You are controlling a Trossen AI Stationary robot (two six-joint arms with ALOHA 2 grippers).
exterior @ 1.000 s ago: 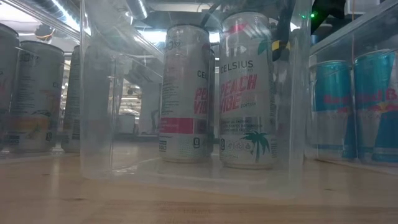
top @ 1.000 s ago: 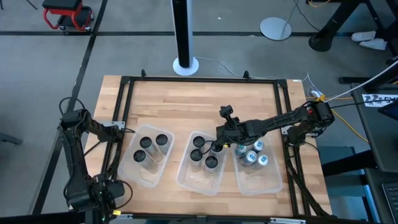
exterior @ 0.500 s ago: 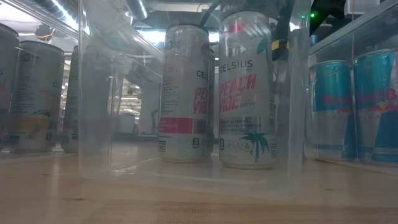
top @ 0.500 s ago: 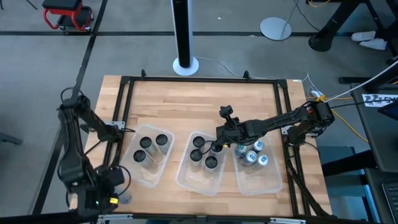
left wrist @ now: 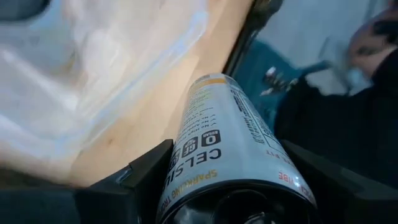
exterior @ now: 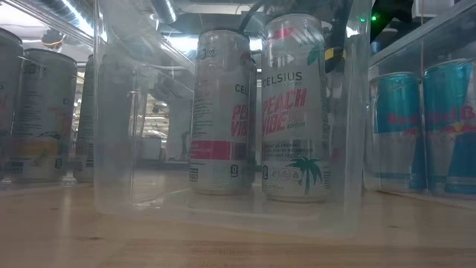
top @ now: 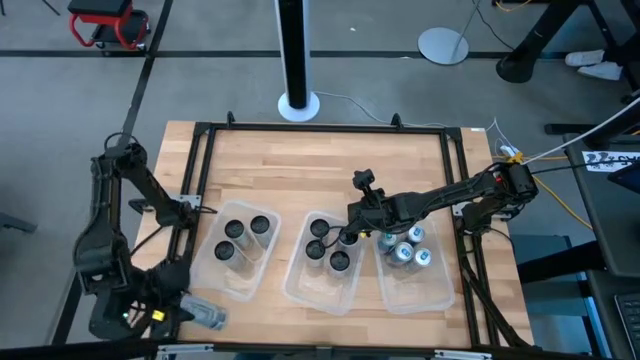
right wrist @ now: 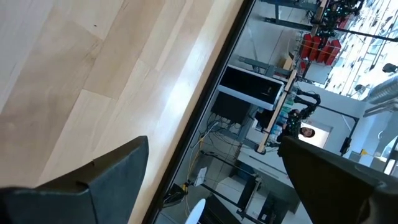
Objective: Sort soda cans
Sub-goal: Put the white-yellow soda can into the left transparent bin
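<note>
My left gripper (top: 185, 308) hangs over the table's near left corner, shut on a silver Celsius soda can (top: 207, 316). Three clear bins stand in a row. The left bin (top: 222, 283) holds three dark-topped cans (top: 243, 238). The middle bin (top: 312, 288) holds several dark-topped cans (exterior: 294, 104). The right bin (top: 425, 295) holds blue-and-silver cans (top: 405, 250). All these cans stand upright on their bases. My right gripper (top: 348, 237) is open over the far end of the middle bin, with nothing between its fingers (right wrist: 112, 174). My left gripper pinches the can's round side wall (left wrist: 180, 155) between its two fingers (left wrist: 143, 177), close to the end nearest the wrist. The fingers lie along the can, whose other end (left wrist: 211, 81) sticks out past them toward the table's right. The can is tilted, lifted clear of the table.
A black metal frame (top: 200, 135) runs around the wooden tabletop (top: 320, 170). A black pole on a white round base (top: 298, 100) stands beyond the far edge. Bare wood lies between the bins and the far rail.
My left gripper has risen at the table's near left corner, tipped up toward level and swung a little toward the right edge. The can it holds has come up into the high view and now points toward the right.
</note>
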